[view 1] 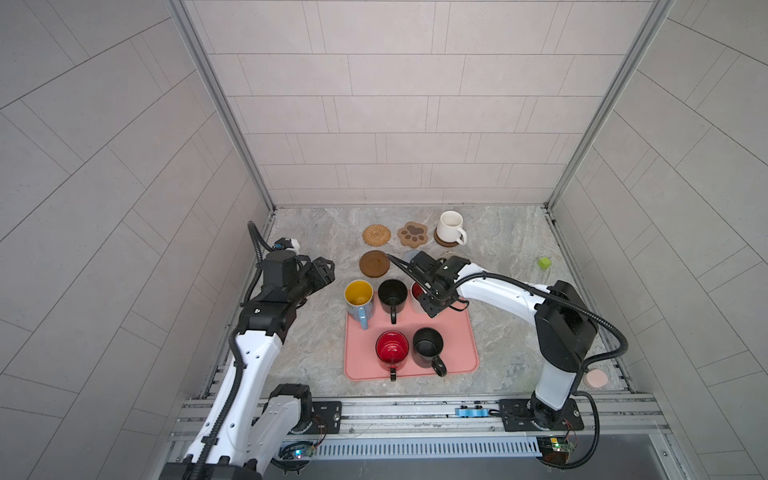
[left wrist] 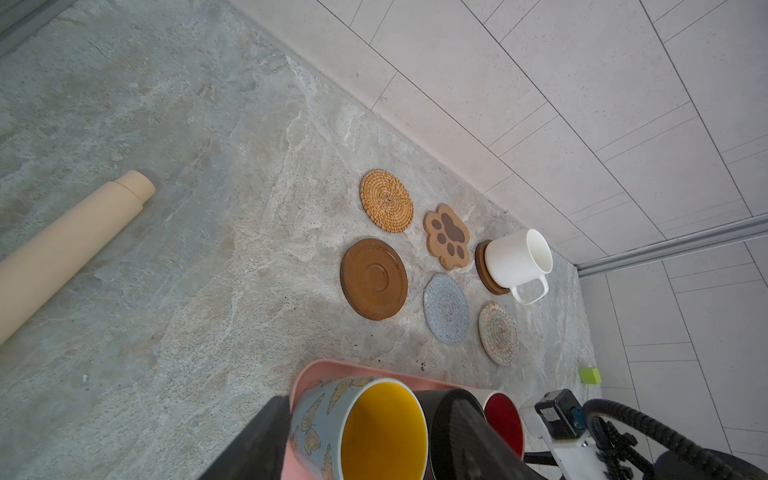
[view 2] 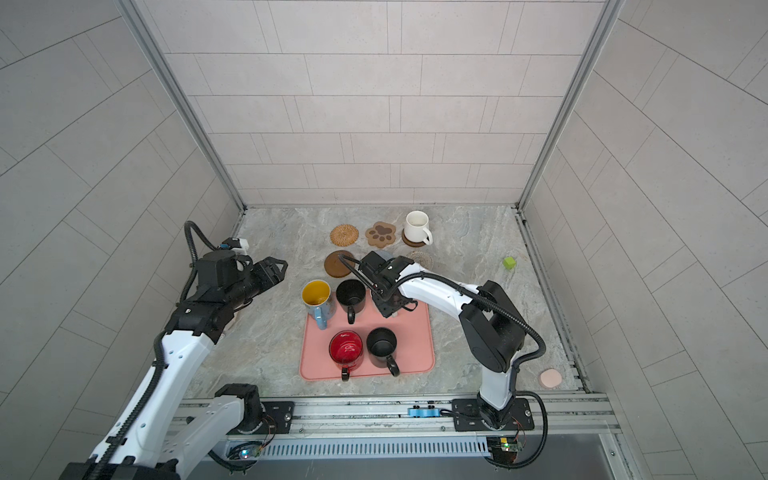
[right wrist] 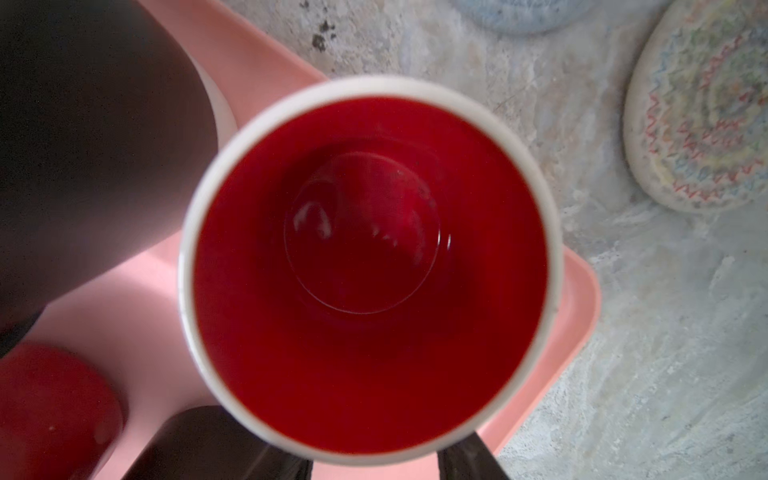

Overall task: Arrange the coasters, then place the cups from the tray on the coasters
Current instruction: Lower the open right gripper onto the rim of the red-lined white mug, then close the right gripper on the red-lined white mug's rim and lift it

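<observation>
My right gripper point(right wrist: 374, 461) hangs over the white cup with red inside point(right wrist: 370, 270) at the back right of the pink tray point(view 1: 461, 332), open, its fingers point(right wrist: 469, 461) apart beside the rim. Also on the tray are a light blue cup point(view 1: 358, 297), two black cups point(view 1: 392, 295) and a red cup point(view 1: 392, 348). A plain white cup point(view 1: 451, 226) stands on a wooden coaster. Behind the tray lie rattan point(left wrist: 386, 200), paw point(left wrist: 446, 236), brown wooden point(left wrist: 373, 278), grey-blue point(left wrist: 446, 308) and whitish point(left wrist: 498, 333) coasters. My left gripper point(view 1: 326, 272) is open, left of the tray.
A green cube point(view 1: 543, 262) lies at the right of the table. A pale pink puck point(view 1: 597, 378) sits at the front right corner. A beige cylinder point(left wrist: 70, 245) lies on the table near the left arm. Tiled walls enclose three sides.
</observation>
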{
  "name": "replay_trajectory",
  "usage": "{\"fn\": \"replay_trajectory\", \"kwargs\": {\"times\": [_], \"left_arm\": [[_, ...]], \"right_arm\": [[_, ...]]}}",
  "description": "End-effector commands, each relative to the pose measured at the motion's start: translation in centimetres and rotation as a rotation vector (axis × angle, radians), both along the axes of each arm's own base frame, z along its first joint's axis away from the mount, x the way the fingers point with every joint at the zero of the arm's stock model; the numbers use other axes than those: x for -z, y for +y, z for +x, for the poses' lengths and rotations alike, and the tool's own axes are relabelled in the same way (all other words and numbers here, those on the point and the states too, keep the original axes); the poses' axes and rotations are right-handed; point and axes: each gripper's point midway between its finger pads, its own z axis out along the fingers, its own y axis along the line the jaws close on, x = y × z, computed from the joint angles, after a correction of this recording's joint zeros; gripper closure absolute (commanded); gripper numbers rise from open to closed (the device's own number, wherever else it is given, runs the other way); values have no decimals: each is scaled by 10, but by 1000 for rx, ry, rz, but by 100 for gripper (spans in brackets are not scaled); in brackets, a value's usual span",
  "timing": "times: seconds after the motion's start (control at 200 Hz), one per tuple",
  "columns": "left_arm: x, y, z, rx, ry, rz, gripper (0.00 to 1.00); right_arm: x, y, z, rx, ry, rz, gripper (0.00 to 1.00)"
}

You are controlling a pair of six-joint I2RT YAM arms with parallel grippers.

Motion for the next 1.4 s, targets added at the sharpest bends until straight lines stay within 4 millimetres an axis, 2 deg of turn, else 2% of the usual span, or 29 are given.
{"fn": "replay_trajectory", "kwargs": {"times": [0.0, 0.425, 0.886, 1.111, 1.391], "left_arm": [[-12, 3, 1, -2, -31, 16, 31], [-13, 1, 4, 3, -30, 8, 31], [-13, 2, 4, 1, -30, 12, 31], [-10, 2, 3, -1, -27, 15, 31], [-8, 2, 3, 0, -22, 17, 31]], "right_arm": [[-8, -4, 7, -5, -39, 17, 53], [-5, -10, 14, -4, -51, 23, 69], [-4, -6, 23, -10, -76, 53, 81], [-1, -8, 21, -11, -76, 49, 86], [-12, -15, 24, 7, -169, 65, 91]]}}
